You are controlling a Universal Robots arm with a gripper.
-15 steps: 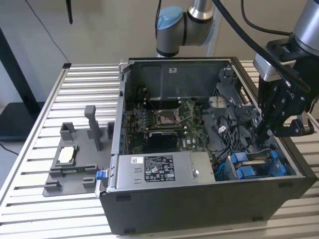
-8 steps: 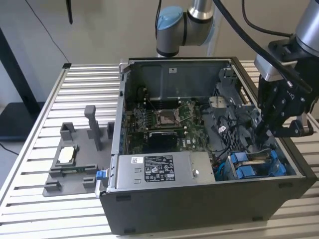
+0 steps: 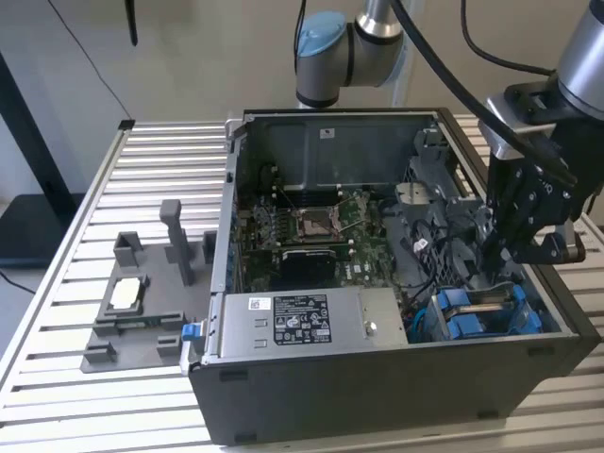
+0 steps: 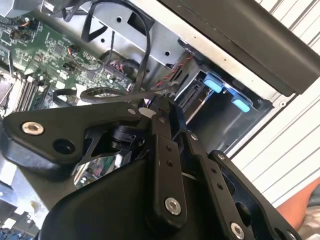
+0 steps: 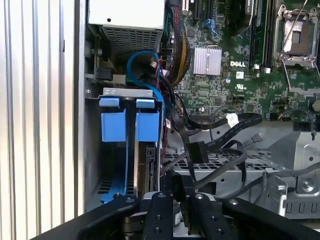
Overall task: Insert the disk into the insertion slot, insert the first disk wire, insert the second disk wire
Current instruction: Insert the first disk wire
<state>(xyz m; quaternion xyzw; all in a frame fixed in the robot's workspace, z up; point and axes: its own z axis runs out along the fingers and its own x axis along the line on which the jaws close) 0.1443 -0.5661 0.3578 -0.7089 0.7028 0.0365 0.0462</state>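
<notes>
The disk sits in the slot, at the near corner of the case on the exterior view's right. In the first wrist view its dark edge shows just below its blue frame, so the first step looks done. The gripper hangs inside the case, just past the slot on the far side. Its jaws look pinched close together on a thin black wire. So the job in hand seems to be the first wire. To do it well, I think the plug must be held straight and lined up with the disk's end. Then it should go in with a slow, soft push. Many loose wires lie near the slot, and they could catch or get in the way, so the gripper should go round them. The first wrist view looks right at the slot and shows how the disk sits in it. The second wrist view shows the wire running into the gripper's tips. The exterior view shows the whole case, the board in the middle and the grey box at the near side.
</notes>
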